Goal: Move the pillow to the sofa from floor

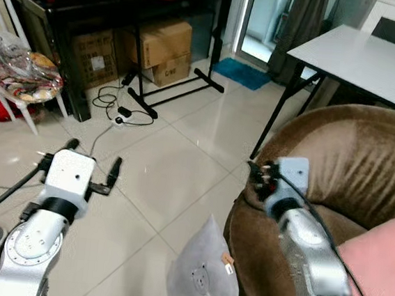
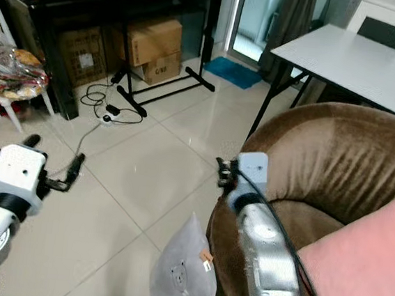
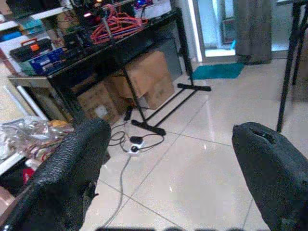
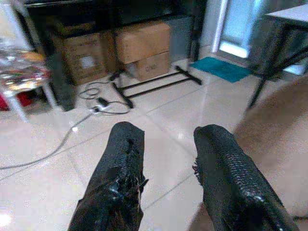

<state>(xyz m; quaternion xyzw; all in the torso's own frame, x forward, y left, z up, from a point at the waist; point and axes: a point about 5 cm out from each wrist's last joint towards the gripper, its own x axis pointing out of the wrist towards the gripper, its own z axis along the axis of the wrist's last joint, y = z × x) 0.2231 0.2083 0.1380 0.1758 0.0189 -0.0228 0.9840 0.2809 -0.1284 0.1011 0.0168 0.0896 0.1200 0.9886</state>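
A grey pillow [image 1: 203, 274] stands on the tiled floor, leaning against the outer side of the brown sofa [image 1: 354, 159]. My right gripper [image 1: 259, 178] hovers at the sofa's arm, above and just beyond the pillow. Its fingers [image 4: 120, 163] are slightly apart with nothing between them. My left gripper [image 1: 93, 159] is held out over bare floor to the left of the pillow, its fingers [image 3: 77, 159] spread wide and empty. A pink cushion [image 1: 381, 271] lies on the sofa seat.
A white table [image 1: 366, 63] with black legs stands behind the sofa. A black rack with cardboard boxes [image 1: 161, 50] is at the back, and a power strip and cable [image 1: 120, 118] lie on the floor. At far left stands a white chair with bags [image 1: 22, 75].
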